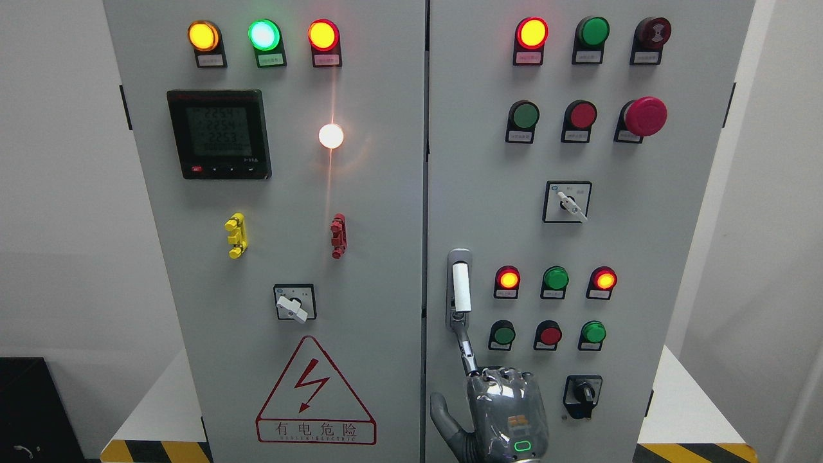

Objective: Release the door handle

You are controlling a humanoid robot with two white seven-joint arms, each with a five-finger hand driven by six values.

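Your hand (498, 411) at bottom centre, index fingertip touching door handle (460, 288) base, other fingers curled, grasping nothing, side unclear.

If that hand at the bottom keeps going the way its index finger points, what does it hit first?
The hand points its index finger up toward the door handle; its tip already appears at the handle's lower end, so the handle comes first. Whether it touches is unclear from this view.

The door handle (459, 289) sits on the right door's (675, 257) left edge (hand (505, 411) below, one fingertip seemingly touching).
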